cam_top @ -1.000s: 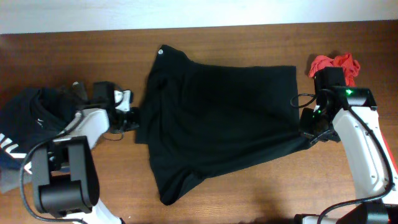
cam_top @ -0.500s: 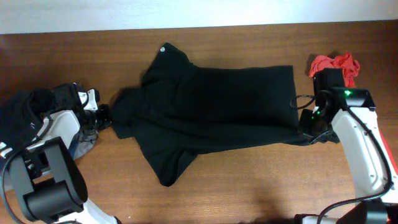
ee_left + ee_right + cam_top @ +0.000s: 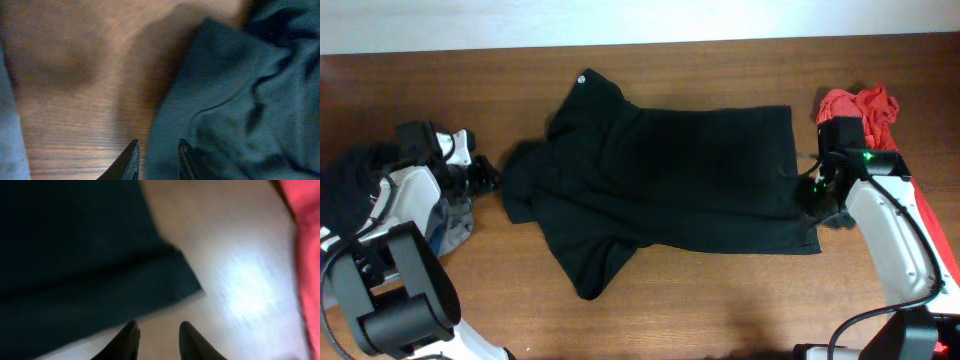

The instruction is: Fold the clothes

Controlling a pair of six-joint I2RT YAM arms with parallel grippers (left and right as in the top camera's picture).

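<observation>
Black garment (image 3: 670, 190) lies spread across the middle of the wooden table (image 3: 720, 300). It is roughly flat but not square. Its small round white logo (image 3: 583, 80) sits at the far left corner, fabric bunches at the left end, and a flap trails toward the near edge.

Left gripper (image 3: 486, 180) sits just beside that bunched left end. In the left wrist view its fingers (image 3: 129, 162) stand spread with a clear gap; the cloth edge lies beneath them and nothing is pinched. Right gripper (image 3: 810, 198) is at the garment's right hem. In the right wrist view its jaws are also apart, with bare wood between them and the hem corner just ahead, not touching. Neither arm holds anything.

Red cloth (image 3: 865, 105) lies behind the right arm and a dark pile (image 3: 355, 185) sits at the table's left edge, both apart from the black piece.

Judged step: the garment is laid out and the fold has not begun. To do it well:
- The left arm likely needs to pinch only the top layer at the bunched end and draw it outward, so the lump flattens before any crease is made.
- The right arm should take the hem corner squarely, not a loose tuck of it.
- Both arms should lift low and together — uneven height would probably drag the far side askew.
- The trailing near flap looks likely to fold under itself, so it is better smoothed first.
</observation>
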